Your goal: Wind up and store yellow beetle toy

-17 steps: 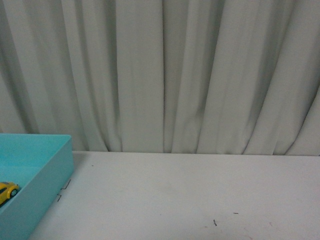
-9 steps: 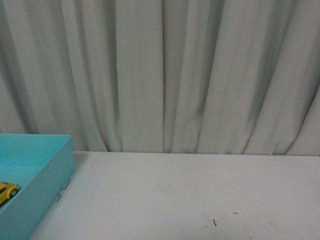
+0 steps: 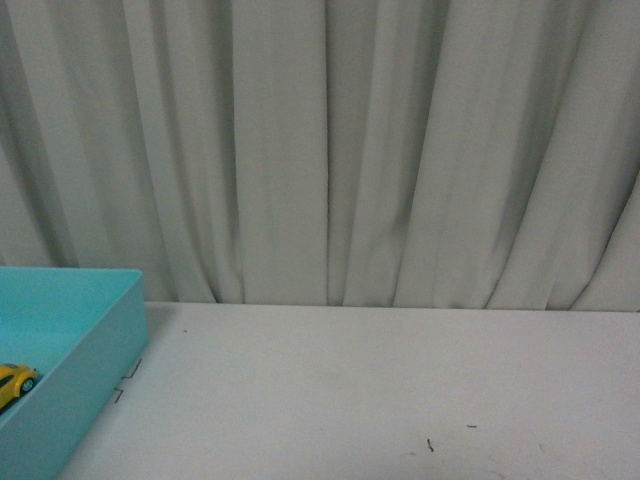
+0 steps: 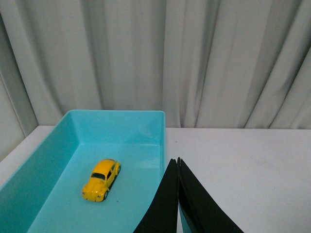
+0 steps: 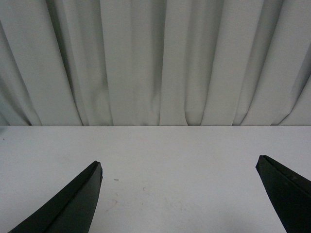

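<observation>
The yellow beetle toy (image 4: 101,179) lay on the floor of the turquoise bin (image 4: 116,124), standing on its wheels, roughly in the middle of the bin and clear of all four walls. In the front view only a sliver of it (image 3: 14,381) showed at the far left edge of the picture, inside the same bin (image 3: 100,345), which sat on the white counter (image 3: 380,390) in front of the pale curtain (image 3: 330,150).

The left gripper (image 4: 177,162) had its two dark fingers (image 4: 163,204) pressed together, tips meeting with nothing between them. It hung over the bin's near wall on the side toward the open counter, with the car well apart from it and deeper inside the bin (no contact between them at all).

The right gripper (image 5: 179,167) stood wide apart, one finger (image 5: 73,204) at each lower corner of its wrist view, holding nothing. Between them lay only bare counter (image 5: 180,150) with a few tiny dark specks, and the curtain behind it. Neither the car nor the bin appeared in that view.
</observation>
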Available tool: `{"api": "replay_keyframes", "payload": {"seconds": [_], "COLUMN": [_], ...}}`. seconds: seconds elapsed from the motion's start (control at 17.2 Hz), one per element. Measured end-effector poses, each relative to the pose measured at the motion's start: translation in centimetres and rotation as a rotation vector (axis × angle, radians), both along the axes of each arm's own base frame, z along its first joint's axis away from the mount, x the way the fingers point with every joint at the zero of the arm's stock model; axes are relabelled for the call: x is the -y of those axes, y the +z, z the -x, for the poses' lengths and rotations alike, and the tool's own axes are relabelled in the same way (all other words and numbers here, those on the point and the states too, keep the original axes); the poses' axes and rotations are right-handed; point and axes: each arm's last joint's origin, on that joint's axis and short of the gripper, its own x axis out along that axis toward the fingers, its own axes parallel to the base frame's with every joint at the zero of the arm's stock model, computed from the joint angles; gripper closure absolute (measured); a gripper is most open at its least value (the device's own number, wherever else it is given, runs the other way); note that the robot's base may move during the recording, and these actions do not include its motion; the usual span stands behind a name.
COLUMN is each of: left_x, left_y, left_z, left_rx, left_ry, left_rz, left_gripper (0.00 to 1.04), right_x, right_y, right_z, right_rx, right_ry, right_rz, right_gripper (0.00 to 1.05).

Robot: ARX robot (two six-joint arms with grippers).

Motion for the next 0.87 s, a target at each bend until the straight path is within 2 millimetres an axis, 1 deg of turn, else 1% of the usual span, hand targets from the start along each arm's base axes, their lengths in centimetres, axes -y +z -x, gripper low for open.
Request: {"api": "replay_keyframes", "payload": {"seconds": [0.12, 0.17, 0.23, 0.41, 0.52, 0.7, 0.81, 0.87], "left_x": [0.0, 0.0, 0.0, 0.0, 0.0, 0.0, 0.0, 0.0], "left_y": [-0.1, -0.7, 0.0, -0.3, -0.3, -0.3, -0.3, -0.3], "left_z": [0.4, 1.0, 1.2, 1.2, 1.2, 1.2, 1.2, 1.2], "left_rx": [-0.015, -0.055, 0.013, -0.005, -0.009, -0.01, -0.009, -0.009], "left_ry": [0.0, -0.002, -0.002, -0.001, 0.0, 0.0, 0.0, 0.0], "left_rz": [0.0, 0.0, 0.0, 0.0, 0.002, 0.002, 0.002, 0.002], "left_gripper": [1.03, 1.03, 1.03, 1.03, 0.83, 0.47, 0.25, 0.13], "right_x": [0.0, 0.0, 0.0, 0.0, 0.0, 0.0, 0.0, 0.0], "right_y": [0.0, 0.0, 0.0, 0.0, 0.0, 0.0, 0.0, 0.0], "right_z": [0.0, 0.0, 0.0, 0.0, 0.0, 0.0, 0.0, 0.0], "right_rx": [0.0, 0.0, 0.0, -0.001, 0.0, -0.001, -0.001, -0.001], "right_ry": [0.0, 0.0, 0.0, 0.0, 0.0, 0.0, 0.0, 0.0], "right_rz": [0.0, 0.0, 0.0, 0.0, 0.0, 0.0, 0.0, 0.0], "right_gripper": [0.07, 0.07, 0.07, 0.07, 0.07, 0.07, 0.07, 0.07]}}
